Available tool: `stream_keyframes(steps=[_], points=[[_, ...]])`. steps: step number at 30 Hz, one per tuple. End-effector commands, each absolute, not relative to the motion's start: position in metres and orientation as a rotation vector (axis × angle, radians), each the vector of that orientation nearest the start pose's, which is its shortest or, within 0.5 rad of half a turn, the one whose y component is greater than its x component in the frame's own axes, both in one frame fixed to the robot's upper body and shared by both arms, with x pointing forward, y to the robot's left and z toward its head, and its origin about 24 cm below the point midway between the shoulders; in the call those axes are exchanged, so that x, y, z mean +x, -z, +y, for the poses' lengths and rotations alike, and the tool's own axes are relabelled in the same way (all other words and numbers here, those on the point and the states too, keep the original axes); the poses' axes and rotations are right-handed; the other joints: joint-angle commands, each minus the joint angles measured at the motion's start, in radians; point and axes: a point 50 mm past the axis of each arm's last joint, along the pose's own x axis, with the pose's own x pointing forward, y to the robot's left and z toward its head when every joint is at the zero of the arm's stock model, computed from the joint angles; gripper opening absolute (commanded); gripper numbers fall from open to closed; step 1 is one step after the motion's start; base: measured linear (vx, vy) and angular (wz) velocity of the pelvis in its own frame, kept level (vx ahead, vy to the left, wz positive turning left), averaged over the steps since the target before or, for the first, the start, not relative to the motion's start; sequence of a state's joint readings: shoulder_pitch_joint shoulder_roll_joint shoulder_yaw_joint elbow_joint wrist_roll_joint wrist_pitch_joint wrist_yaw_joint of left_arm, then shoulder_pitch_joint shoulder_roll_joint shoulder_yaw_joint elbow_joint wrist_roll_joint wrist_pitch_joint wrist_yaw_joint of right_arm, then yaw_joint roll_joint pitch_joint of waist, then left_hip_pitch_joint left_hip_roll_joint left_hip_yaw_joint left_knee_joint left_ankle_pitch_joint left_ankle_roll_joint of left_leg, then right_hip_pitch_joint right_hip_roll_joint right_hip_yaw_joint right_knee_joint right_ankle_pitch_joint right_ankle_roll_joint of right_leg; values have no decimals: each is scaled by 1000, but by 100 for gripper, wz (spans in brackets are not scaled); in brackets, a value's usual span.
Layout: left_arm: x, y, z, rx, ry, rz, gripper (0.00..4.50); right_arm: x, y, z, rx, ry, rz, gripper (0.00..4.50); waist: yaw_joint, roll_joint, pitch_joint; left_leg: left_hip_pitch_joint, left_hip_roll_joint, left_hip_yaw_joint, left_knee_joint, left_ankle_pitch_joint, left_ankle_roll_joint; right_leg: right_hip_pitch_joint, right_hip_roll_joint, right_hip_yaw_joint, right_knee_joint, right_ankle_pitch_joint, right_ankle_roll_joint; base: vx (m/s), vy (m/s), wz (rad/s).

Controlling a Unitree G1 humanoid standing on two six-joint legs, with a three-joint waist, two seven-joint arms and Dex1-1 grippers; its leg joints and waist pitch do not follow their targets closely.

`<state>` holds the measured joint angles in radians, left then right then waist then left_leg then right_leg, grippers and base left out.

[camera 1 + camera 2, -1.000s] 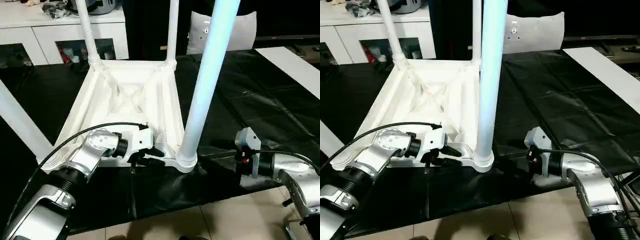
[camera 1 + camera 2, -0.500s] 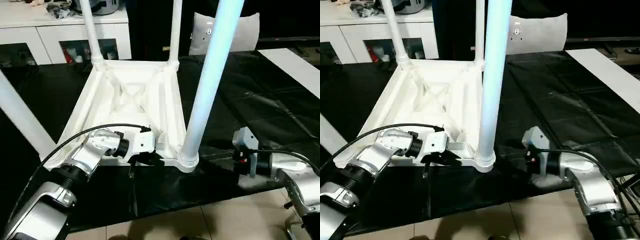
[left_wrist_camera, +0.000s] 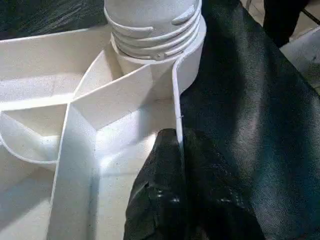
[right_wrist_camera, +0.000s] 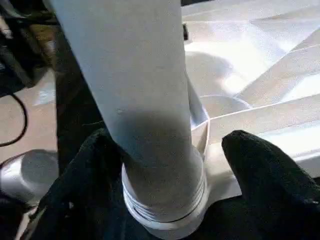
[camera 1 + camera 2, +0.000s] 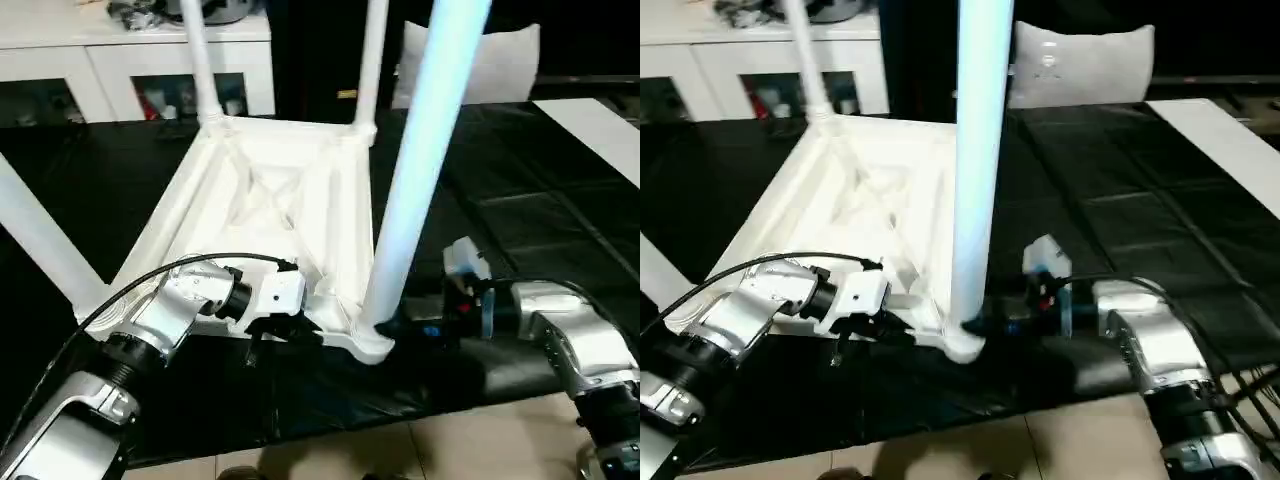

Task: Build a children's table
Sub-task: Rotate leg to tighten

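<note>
The children's table (image 5: 270, 190) is lying upside down on the black sheet (image 5: 520, 190), ribbed underside up, with legs seated in the corner sockets. The relation that counts is at the near right corner: the near right leg (image 5: 410, 170) stands almost upright in its socket (image 3: 150, 45), long axis running up out of the top of the head views, and the right gripper (image 4: 165, 185) is set level around its base, one finger on each side just above the threaded collar. The right fingers (image 4: 270, 175) are spread and straddling the leg; whether they are already pressing on it cannot be told, as a gap is seen on at least one side. The left gripper (image 3: 182, 165) is pinched on the table's near rim wall (image 3: 176, 100), one finger inside and one outside, just beside the same corner, so the top is judged to be braced. The right arm is the nearer one to the leg. The likely next move is a close on the leg base, then a twist or push along that upright axis. Risk is judged to be the top lifting if the rim pinch slips.
</note>
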<state>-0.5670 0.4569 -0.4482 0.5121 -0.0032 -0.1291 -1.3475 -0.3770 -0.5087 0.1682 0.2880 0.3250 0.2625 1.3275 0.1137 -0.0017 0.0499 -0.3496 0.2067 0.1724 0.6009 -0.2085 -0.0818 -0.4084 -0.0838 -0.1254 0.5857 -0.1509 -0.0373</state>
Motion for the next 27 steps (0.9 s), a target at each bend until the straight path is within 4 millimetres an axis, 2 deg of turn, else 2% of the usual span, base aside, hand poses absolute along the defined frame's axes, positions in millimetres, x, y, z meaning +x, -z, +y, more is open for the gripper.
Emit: stream_keyframes(steps=[1, 3, 4, 7, 14, 20, 21, 22, 24, 26, 27], points=[[284, -51, 113, 649, 1750, 358, 0, 285, -74, -172, -49, -1392, 353, 322, 0, 0, -74, -2, 32, -2, -65, -109, 70, 67, -69, 58, -54, -231, -183, 0, 0, 0], [284, -51, 113, 647, 1746, 358, 0, 286, -73, -171, -41, -1406, 362, 313, 0, -1, -72, 0, 32, -2, -65, -122, 62, 67, -70, 58, -58, -266, -168, 0, 0, 0], [284, -52, 113, 646, 1743, 360, 0, 286, -73, -170, -37, -1417, 368, 289, 0, 0, -73, 0, 32, -2, -66, -123, 57, 67, -71, 58, -60, -281, -163, 0, 0, 0], [285, -52, 113, 645, 1738, 363, 0, 287, -73, -167, -29, -1432, 374, 270, 0, 1, -72, 0, 32, -3, -67, -127, 52, 67, -69, 58, -62, -292, -156, 0, 0, 0], [286, -52, 114, 645, 1729, 368, 0, 286, -71, -163, -11, -1454, 377, 207, 0, 1, -73, 0, 31, -3, -66, -122, 51, 67, -68, 58, -60, -275, -161, 0, 0, 0], [286, -50, 114, 615, 1696, 397, 0, 281, -70, -157, 46, -1474, 362, 199, -1, 1, -71, 1, 30, -4, -67, -134, 45, 66, -68, 58, -63, -313, -150, 0, 0, 0], [286, -50, 114, 599, 1676, 405, 0, 279, -70, -154, 71, -1466, 348, 198, 0, 9, -71, 2, 31, -4, -67, -141, 42, 66, -69, 58, -66, -321, -147, 0, 0, 0], [286, -50, 114, 599, 1676, 405, 0, 279, -70, -154, 71, -1466, 348, 198, -1, 6, -70, 2, 30, -3, -68, -143, 41, 66, -68, 58, -68, -324, -144, 0, 0, 0], [285, -50, 110, 543, 1623, 394, 0, 278, -66, -149, 62, -1404, 336, 198, -1, 9, -70, 2, 32, -6, -70, -150, 32, 66, -69, 58, -64, -324, -143, 0, 0, 0], [283, -50, 106, 506, 1593, 384, 0, 279, -62, -144, 53, -1318, 329, 198, -5, 7, -66, 1, 28, -5, -71, -164, 30, 65, -68, 57, -71, -359, -130, 0, 0, 0], [282, -50, 102, 477, 1559, 380, 0, 280, -61, -141, 51, -1274, 324, 198, -12, 7, -63, 2, 23, -6, -72, -192, 21, 64, -66, 53, -77, -425, -109, 0, 0, 0]])
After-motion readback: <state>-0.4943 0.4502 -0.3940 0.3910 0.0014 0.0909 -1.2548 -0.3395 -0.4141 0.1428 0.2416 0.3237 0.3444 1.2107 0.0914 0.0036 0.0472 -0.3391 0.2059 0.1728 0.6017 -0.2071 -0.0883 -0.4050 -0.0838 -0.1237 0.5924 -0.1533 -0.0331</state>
